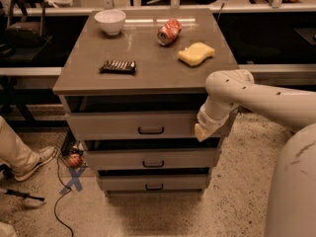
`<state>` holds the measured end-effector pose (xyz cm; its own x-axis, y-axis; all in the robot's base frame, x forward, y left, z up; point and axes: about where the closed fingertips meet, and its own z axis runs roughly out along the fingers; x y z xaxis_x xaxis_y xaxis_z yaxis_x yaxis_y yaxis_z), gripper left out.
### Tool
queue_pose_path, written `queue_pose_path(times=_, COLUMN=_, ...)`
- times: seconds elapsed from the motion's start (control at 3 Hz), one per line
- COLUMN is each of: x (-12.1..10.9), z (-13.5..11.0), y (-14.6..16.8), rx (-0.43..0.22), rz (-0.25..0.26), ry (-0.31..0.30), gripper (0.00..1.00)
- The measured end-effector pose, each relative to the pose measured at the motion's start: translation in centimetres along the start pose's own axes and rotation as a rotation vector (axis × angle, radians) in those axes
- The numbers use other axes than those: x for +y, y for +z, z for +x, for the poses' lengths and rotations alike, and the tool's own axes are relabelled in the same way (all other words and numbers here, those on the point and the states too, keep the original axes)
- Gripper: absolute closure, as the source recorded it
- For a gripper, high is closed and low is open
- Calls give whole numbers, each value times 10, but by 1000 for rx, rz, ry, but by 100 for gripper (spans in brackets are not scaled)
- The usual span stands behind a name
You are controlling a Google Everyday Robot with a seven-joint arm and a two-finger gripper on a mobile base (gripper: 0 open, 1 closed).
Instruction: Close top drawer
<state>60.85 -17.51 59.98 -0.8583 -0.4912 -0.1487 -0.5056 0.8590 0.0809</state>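
The top drawer (123, 125) is a wide grey drawer with a small dark loop handle (151, 130). It stands only slightly out from the cabinet, with a dark gap above its front. My gripper (203, 130) is at the right end of the drawer front, pressed against it. My white arm reaches in from the right.
Two more grey drawers (150, 160) sit below. On the cabinet top (89, 58) are a white bowl (109, 21), a red can (169, 31), a yellow sponge (196, 53) and a dark snack bar (117, 66). A person's leg and shoe (24, 157) are at the left; cables lie on the floor.
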Motion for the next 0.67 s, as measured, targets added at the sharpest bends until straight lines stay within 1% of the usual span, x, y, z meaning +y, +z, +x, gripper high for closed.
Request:
queue_pose_path(times=0.33, x=0, z=0, y=0, rx=-1, rz=1, ry=1, gripper=100)
queue_pose_path(times=0.67, x=-7, z=16, y=-8, rx=-41, rz=36, ry=79, gripper=100)
